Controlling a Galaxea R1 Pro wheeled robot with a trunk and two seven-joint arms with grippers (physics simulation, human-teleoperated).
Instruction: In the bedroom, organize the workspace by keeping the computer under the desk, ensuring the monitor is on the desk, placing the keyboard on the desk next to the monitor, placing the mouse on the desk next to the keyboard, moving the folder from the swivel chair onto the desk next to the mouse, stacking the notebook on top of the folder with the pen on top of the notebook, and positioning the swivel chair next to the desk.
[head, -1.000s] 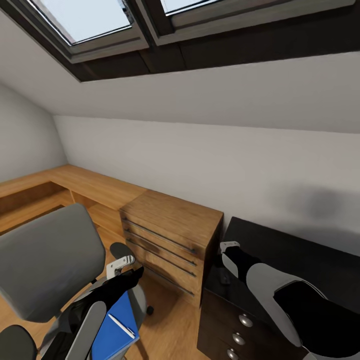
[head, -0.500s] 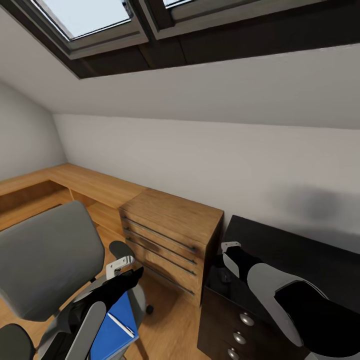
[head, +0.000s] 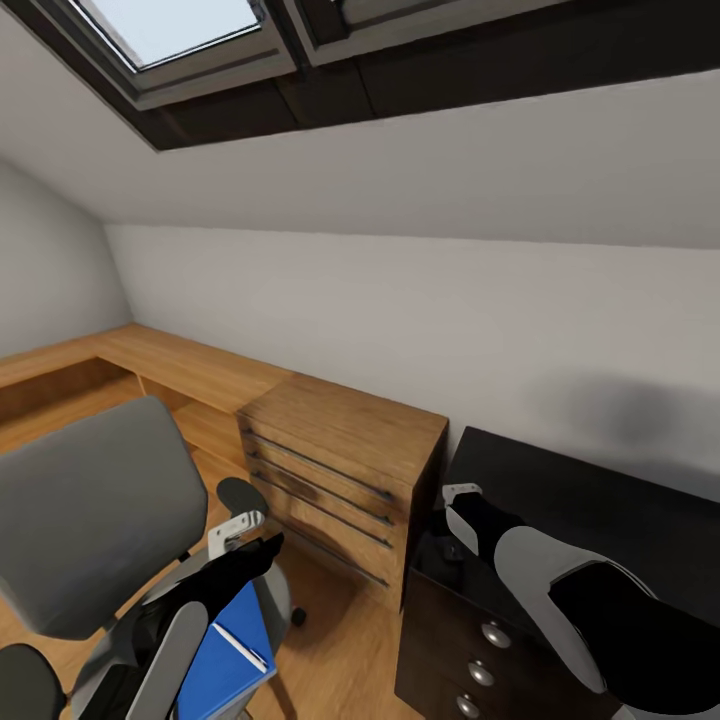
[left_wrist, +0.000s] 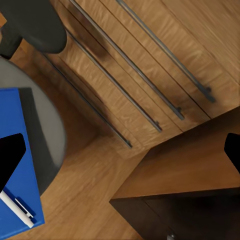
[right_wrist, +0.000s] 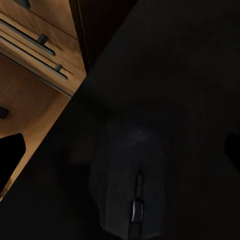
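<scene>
The grey swivel chair (head: 90, 520) stands at the lower left with the blue folder (head: 225, 660) on its seat and the white pen (head: 243, 648) lying on the folder. My left gripper (head: 238, 530) hangs open above the seat's edge. Its wrist view looks down on the folder (left_wrist: 15, 165), the pen (left_wrist: 17, 210) and the chair seat (left_wrist: 52, 135). My right gripper (head: 460, 495) is open over the black desk (head: 590, 510), near its left end. Below its spread fingers the black mouse (right_wrist: 132, 185) rests on the desk top (right_wrist: 190, 75).
A low oak cabinet (head: 340, 450) with drawers stands between chair and desk, and oak shelving (head: 150, 365) runs along the wall to the left. The desk's dark drawers (head: 480, 670) have silver knobs. A sloped ceiling with a skylight (head: 170, 25) is overhead.
The whole picture has crept up slightly, so the camera moved. Both grippers stay open in the same places relative to the chair and the desk.
</scene>
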